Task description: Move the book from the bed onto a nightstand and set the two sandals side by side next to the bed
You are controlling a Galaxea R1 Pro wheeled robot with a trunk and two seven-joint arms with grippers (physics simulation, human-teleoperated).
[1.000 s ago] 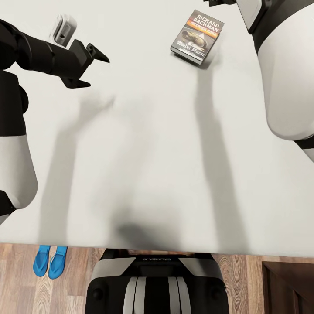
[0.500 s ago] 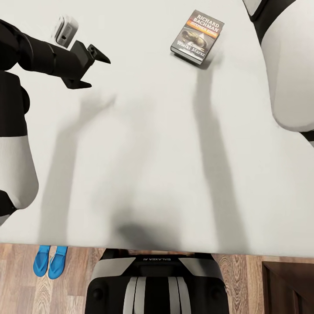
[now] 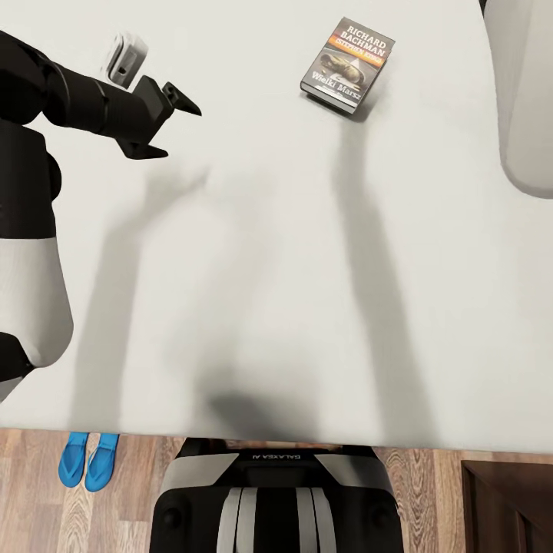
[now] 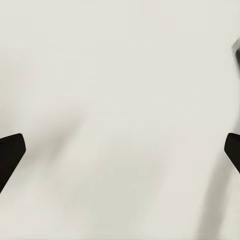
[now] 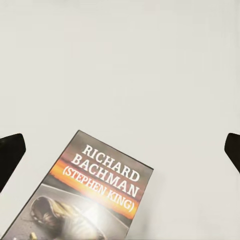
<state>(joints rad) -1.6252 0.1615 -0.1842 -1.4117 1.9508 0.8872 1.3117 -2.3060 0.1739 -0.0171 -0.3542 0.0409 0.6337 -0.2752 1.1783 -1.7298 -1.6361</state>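
Note:
The book (image 3: 347, 65) lies flat on the off-white mattress of the bed (image 3: 292, 253), toward its far side; its dark cover has an orange band and white lettering. In the right wrist view the book (image 5: 85, 200) lies just below my open right gripper (image 5: 121, 152), whose dark fingertips (image 5: 10, 155) stand wide apart above the mattress. My left gripper (image 3: 180, 132) hovers open over bare mattress, well left of the book, and holds nothing (image 4: 121, 150). The two blue sandals (image 3: 88, 459) lie side by side on the wooden floor at the bed's near edge.
A dark-brown cabinet corner (image 3: 507, 503) stands on the floor at the near right. My base (image 3: 269, 499) is up against the bed's near edge. My right arm's white shell (image 3: 526, 92) hangs over the bed's right side.
My right arm has swung up and to the right, leaving much of the head view. The left gripper has drifted slightly to the right. Book and sandals have not moved.

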